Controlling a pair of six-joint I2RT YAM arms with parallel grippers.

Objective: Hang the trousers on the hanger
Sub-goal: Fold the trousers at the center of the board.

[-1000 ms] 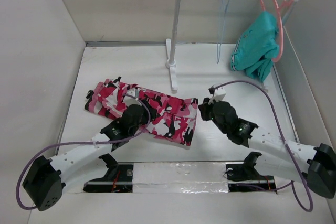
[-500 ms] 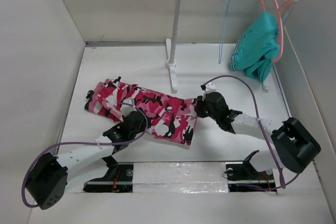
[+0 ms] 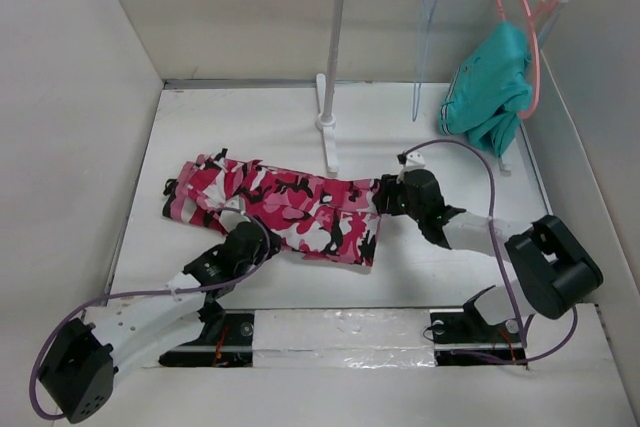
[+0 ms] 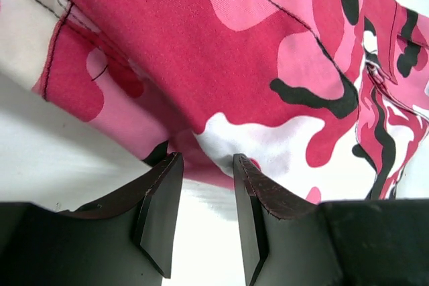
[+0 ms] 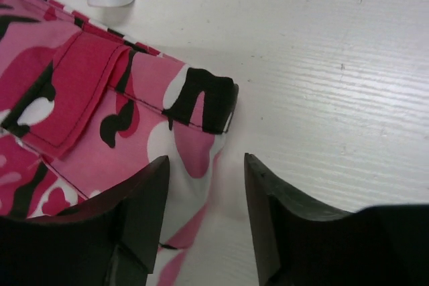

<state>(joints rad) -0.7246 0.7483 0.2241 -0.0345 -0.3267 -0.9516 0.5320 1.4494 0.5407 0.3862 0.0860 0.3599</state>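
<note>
Overhead view, lower frame: two arms reach up from the bottom edge onto a white table [image 3: 250, 117]. The left gripper [image 3: 248, 239] sits at the lower edge of the trousers [image 3: 290, 207], left of centre. Its wrist view shows the jaws apart, with the cloth's edge lying just past the fingertips [image 4: 171, 165]. The right gripper [image 3: 388, 197] meets the trousers' right end. Its jaws also stand apart, straddling a corner of fabric without pinching it. The pink, white and black trousers lie flat across the middle of the table. Farther back, upper right, a white rack [image 3: 335, 67] holds the pale-blue hanger [image 3: 427, 47], bare. Right of it hangs a teal garment [image 3: 490, 87] on a coral hanger [image 3: 535, 47].
</note>
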